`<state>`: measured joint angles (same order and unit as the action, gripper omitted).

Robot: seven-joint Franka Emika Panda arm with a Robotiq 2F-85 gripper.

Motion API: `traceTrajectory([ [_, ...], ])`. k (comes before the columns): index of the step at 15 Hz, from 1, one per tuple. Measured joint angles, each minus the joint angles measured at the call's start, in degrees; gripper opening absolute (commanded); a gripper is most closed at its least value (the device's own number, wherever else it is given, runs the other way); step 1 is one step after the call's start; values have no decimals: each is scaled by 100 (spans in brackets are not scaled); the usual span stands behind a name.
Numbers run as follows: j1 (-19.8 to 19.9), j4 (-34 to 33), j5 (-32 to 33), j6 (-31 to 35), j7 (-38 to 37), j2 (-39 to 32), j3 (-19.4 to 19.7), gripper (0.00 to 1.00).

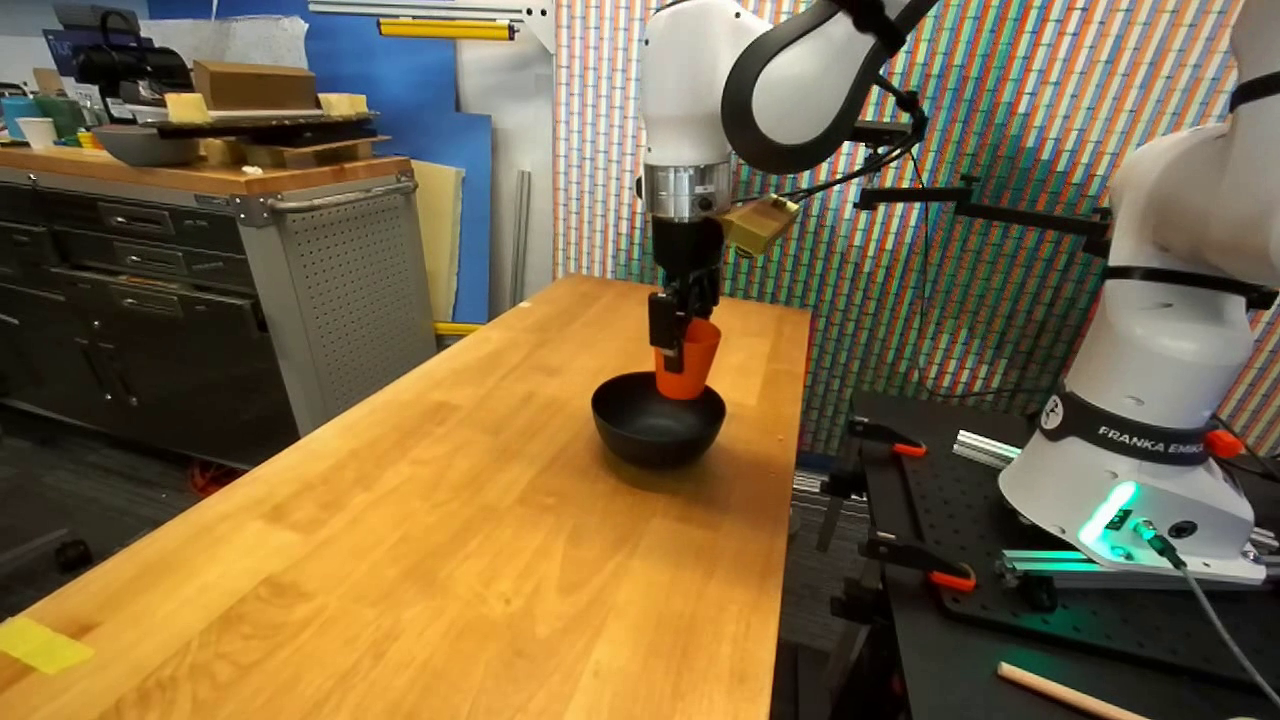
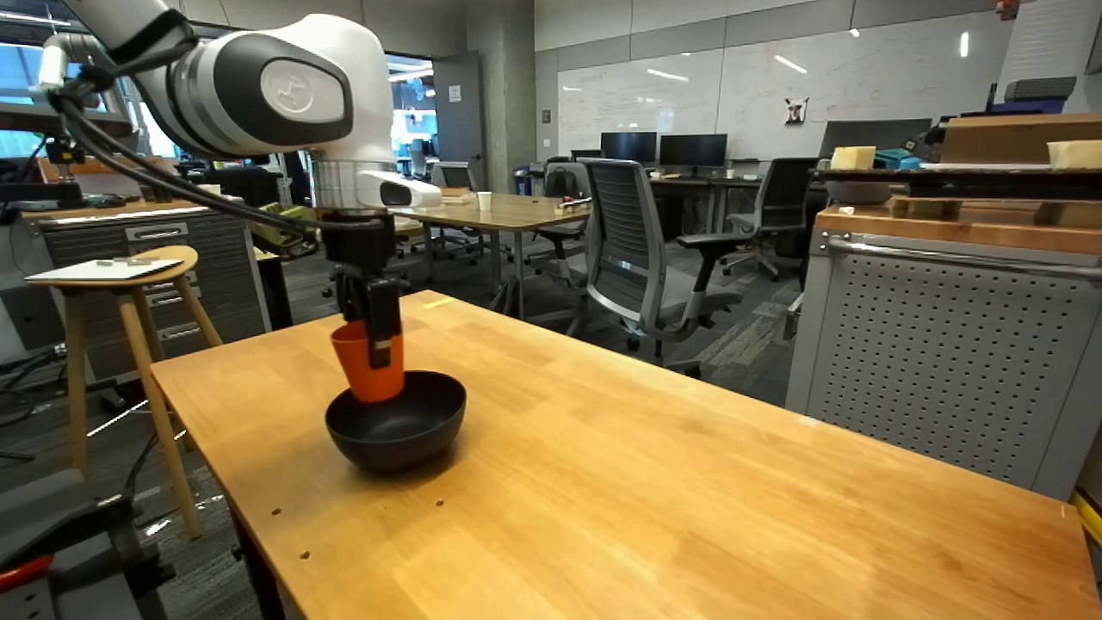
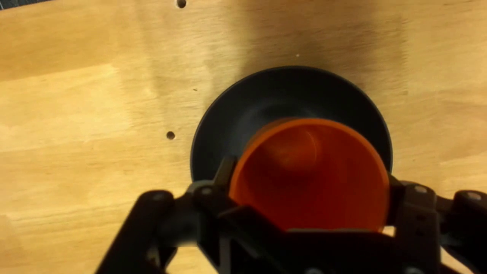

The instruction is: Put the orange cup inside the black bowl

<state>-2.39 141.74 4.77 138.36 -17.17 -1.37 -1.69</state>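
The orange cup (image 1: 701, 362) is between the fingers of my gripper (image 1: 682, 352), mouth up and slightly tilted. In both exterior views its base overlaps the opening of the black bowl (image 1: 655, 437); I cannot tell whether it touches the bowl's inside. The black bowl (image 2: 400, 441) stands upright on the wooden table, and the cup (image 2: 357, 362) covers part of its far rim. In the wrist view my gripper (image 3: 311, 177) has a finger against each side of the cup (image 3: 304, 167). The cup and gripper hide the lower part of the bowl (image 3: 281, 89) there.
The wooden table (image 1: 440, 510) has yellow tape (image 1: 45, 645) at a corner and small holes near the bowl. The robot's base (image 1: 1130, 470) stands on a black table beside it. A grey cart (image 2: 947, 344) and an office chair (image 2: 641, 250) stand off the table.
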Motion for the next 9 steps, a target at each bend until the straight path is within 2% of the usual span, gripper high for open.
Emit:
traceTrajectory([
  [5, 1, -252, -171, 295, 493, -810, -9, 53],
  [6, 4, -327, -171, 366, 540, -983, 0, 94],
  [9, 41, -574, -172, 411, 689, -1419, 50, 100],
])
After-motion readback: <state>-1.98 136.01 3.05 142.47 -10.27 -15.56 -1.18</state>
